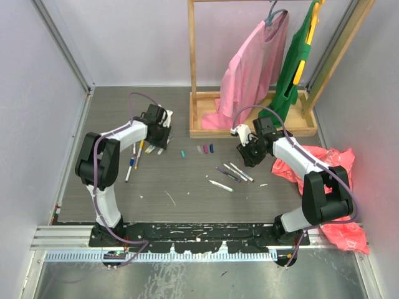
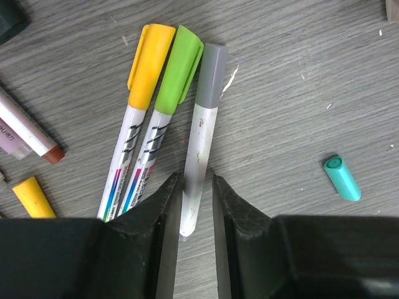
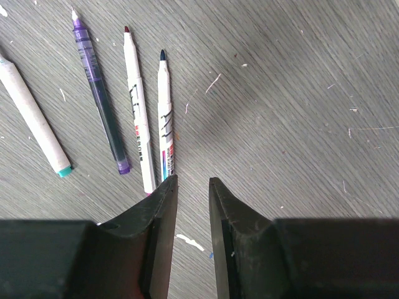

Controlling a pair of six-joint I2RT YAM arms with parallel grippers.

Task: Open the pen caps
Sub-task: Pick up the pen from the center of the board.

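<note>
Capping status and grasp at the left-hand cluster. In the left wrist view, the left gripper (image 2: 195, 184) straddles the lower barrel of the grey-capped pen (image 2: 202, 131), which lies flat on the table (image 2: 299, 93) with its grey cap (image 2: 212, 75) pointing away. The fingers are only narrowly parted, one along each side of the barrel, and it cannot be told whether the pads are pressing on it or are a hair short. Touching this pen on its left lie the green-capped pen (image 2: 163, 124) and the yellow-capped pen (image 2: 138, 118), both capped. A loose teal cap (image 2: 341, 177) rests well apart to the right. In the right wrist view, the right gripper (image 3: 192, 187) is slightly parted and empty, just beside three uncapped pens: purple (image 3: 100, 99), red-tipped (image 3: 137, 106) and blue-tipped (image 3: 164, 112). The step in hand appears to be securing the grey-capped pen. The next move probably calls for a firm hold on the barrel, a lift clear of its neighbours, and the right fingers taking the cap and pulling along the pen's axis.
</note>
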